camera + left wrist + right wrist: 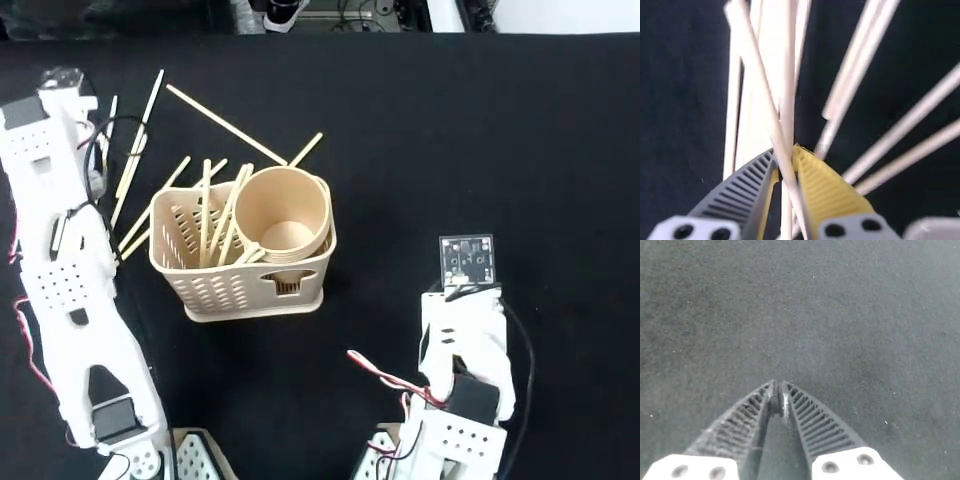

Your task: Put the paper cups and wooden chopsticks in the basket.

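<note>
A beige slotted basket (215,290) stands mid-table with stacked paper cups (285,215) in its right half and several wooden chopsticks (210,215) leaning in its left half. More chopsticks (137,150) lie on the black cloth left of it, and one long stick (225,123) lies behind it. My left arm (60,230) stretches along the table's left edge beside these loose sticks. In the left wrist view, my left gripper (788,161) is shut on chopsticks (788,100) that fan out ahead. My right gripper (777,395) is shut on nothing, just above bare cloth.
The right arm (465,340) sits folded at the front right, well away from the basket. Black cloth (480,140) covers the whole table. Cables and gear lie beyond the far edge.
</note>
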`<control>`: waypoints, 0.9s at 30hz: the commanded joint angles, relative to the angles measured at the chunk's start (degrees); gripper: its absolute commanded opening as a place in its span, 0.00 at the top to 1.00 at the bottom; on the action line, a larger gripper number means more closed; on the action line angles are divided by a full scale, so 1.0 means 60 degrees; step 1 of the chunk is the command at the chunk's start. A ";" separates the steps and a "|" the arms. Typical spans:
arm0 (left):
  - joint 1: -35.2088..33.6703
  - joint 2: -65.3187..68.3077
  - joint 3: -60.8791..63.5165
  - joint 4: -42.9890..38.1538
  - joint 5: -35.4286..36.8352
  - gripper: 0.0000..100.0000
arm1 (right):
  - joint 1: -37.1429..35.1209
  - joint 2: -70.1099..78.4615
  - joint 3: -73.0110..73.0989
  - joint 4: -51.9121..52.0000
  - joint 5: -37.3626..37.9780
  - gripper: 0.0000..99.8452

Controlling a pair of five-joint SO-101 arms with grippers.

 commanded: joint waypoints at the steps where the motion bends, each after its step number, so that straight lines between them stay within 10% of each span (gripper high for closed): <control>1: 0.0344 -0.3355 0.2132 0.0044 0.0659 0.97 | -0.0117 -0.0388 -0.0022 0.0044 0.0073 0.99; 9: 0.0330 -0.7810 0.6674 -0.1817 0.0718 0.97 | -0.0117 -0.0388 -0.0022 0.0044 0.0073 0.99; 27: 0.2015 -1.9766 1.8821 -1.1092 0.1348 0.97 | -0.0117 -0.0388 -0.0022 0.0044 0.0073 0.99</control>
